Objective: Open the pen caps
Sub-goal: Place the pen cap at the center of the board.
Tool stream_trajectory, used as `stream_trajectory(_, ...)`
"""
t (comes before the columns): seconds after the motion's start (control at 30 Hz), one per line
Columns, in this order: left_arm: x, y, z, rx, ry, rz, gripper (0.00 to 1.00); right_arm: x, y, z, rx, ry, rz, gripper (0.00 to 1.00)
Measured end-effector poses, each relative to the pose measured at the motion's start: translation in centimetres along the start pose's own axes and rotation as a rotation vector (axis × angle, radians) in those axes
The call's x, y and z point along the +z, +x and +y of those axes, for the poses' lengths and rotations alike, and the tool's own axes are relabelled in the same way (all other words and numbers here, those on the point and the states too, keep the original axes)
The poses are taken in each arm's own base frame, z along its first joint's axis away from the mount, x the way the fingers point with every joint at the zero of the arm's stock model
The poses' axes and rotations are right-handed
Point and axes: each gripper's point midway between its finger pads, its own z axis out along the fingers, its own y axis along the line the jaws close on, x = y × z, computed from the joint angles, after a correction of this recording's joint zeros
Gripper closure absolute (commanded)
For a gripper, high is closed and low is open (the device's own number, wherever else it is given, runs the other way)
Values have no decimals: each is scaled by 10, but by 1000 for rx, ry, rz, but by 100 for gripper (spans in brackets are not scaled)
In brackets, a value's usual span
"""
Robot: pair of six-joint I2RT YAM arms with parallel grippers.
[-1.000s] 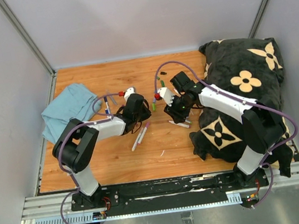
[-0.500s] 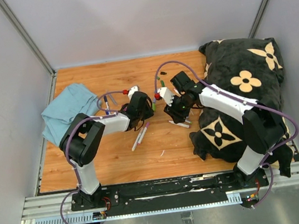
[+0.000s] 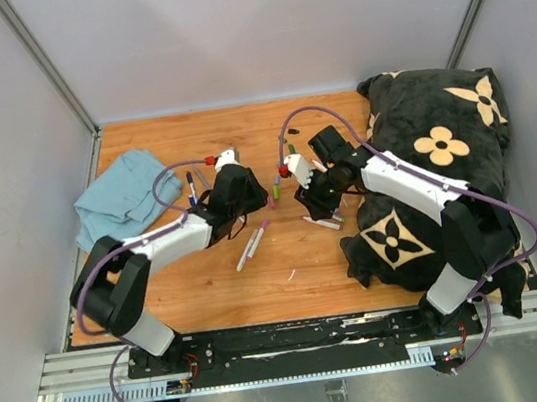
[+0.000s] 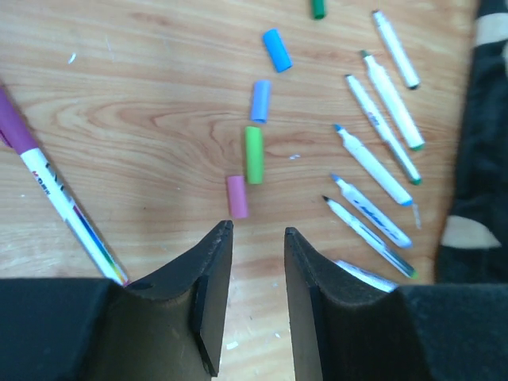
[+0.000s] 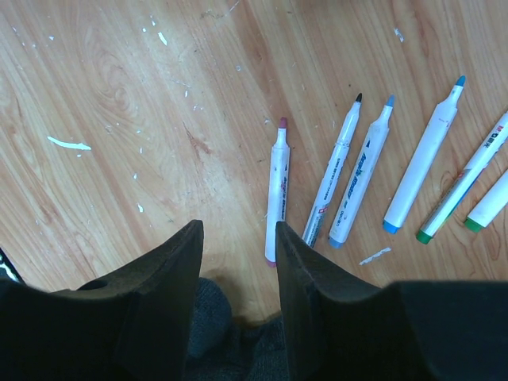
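**Top external view.** A wooden table (image 3: pixel 211 290) is being shown. A light blue cloth (image 3: pixel 121 198) is lying at its far left, and a black cushion with cream flowers (image 3: pixel 442 145) is covering its right side. The left arm (image 3: pixel 168 238) and the right arm (image 3: pixel 413 184) are being reached towards the middle, wrists near each other. Two capped markers (image 3: pixel 253 244) are lying side by side just nearward of the left wrist. Small coloured specks between the wrists appear to be loose caps, too small to sort here.

**Left wrist view.** The left gripper (image 4: pixel 258 230) is being held released over the wood, jaws apart with nothing between them. Loose caps are lying on the table in a rough line running away from the fingertips:
- pink cap (image 4: pixel 236 196), nearest
- green cap (image 4: pixel 253 154), just beside it
- pale blue cap (image 4: pixel 260 100)
- blue cap (image 4: pixel 277 49)
- dark green cap (image 4: pixel 317 8), cut by the top edge

A purple cap (image 4: pixel 16 127) is sitting on its white marker (image 4: pixel 67 214) at the left. Uncapped markers (image 4: pixel 373 164) are fanned out at the right, near the cushion's edge.

**Right wrist view.** The right gripper (image 5: pixel 238 226) is likewise being held released and empty. White barrels are lying ahead of it on the wood:
- pink-tipped marker (image 5: pixel 277 190), just ahead of the jaws
- black-tipped marker (image 5: pixel 333 175)
- blue-tipped marker (image 5: pixel 361 171), just beside the black-tipped one
- longer blue-tipped marker (image 5: pixel 425 159)
- green-ended markers (image 5: pixel 468 186), at the right edge
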Motion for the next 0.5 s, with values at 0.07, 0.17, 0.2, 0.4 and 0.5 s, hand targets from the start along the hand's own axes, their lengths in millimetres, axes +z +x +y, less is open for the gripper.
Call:
stream_trajectory(0.07,-17,-10,-6,18,47,-30,62,-2,-2,1,-3,-1,-8,57)
stream_trajectory(0.17,-43,-9,-8,73,137,-51,59,-4,-4,3,-7,-12,-20,57)
stream_trajectory(0.2,-49,-6,-7,90,157,-51,58,-4,-4,3,-6,-16,-23,57)
stream_trajectory(0.4,-77,35,26,178,209,-24,35,-5,-5,5,-6,-34,-34,57)
stream_trajectory(0.5,-82,47,41,191,199,-26,20,-5,-5,6,-9,-43,-37,57)
